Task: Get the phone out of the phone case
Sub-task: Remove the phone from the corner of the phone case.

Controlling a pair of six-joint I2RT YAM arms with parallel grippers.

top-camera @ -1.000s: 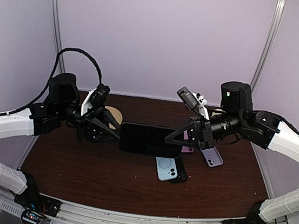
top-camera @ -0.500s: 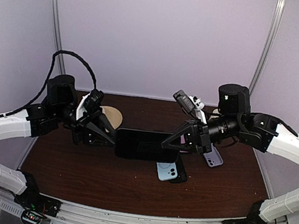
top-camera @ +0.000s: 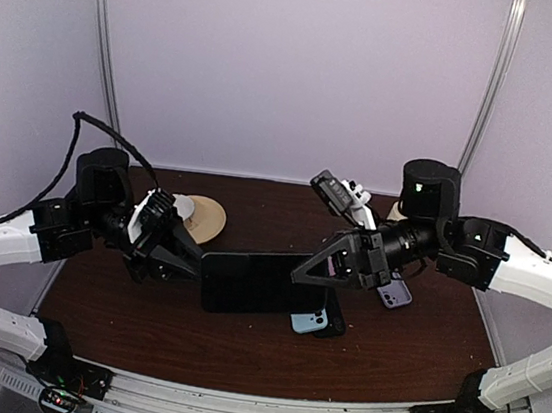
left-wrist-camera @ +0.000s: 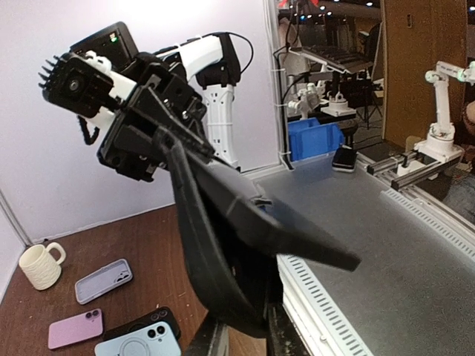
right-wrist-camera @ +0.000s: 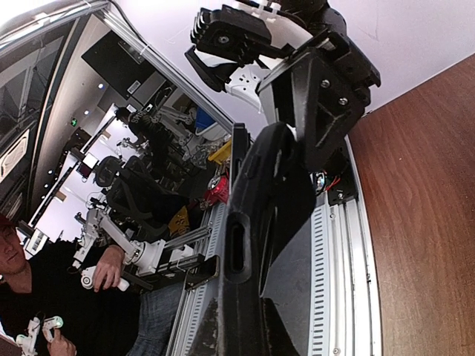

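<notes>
A black phone in its black case [top-camera: 252, 282] hangs above the table's middle, held at both ends. My left gripper [top-camera: 191, 265] is shut on its left end. My right gripper [top-camera: 314, 272] is shut on its right end. In the left wrist view the case's rim [left-wrist-camera: 194, 237] bows outward in a curve, away from a flat dark slab [left-wrist-camera: 297, 237], above my fingers [left-wrist-camera: 211, 337]. In the right wrist view the case's end with an oval slot [right-wrist-camera: 236, 245] stands upright between my jaws. I cannot tell how far the phone sits out of the case.
Under the held phone lie a light blue case [top-camera: 308, 320] on a black case [top-camera: 335, 325], and a lavender case [top-camera: 395, 295] to the right. A tan disc [top-camera: 207, 218] lies at the back left. A cream mug [left-wrist-camera: 41, 265] and a pink phone [left-wrist-camera: 74, 328] show in the left wrist view.
Both arms have carried the cased phone down and to the left, toward the front. The left arm has dropped lower. Both grips have held.
</notes>
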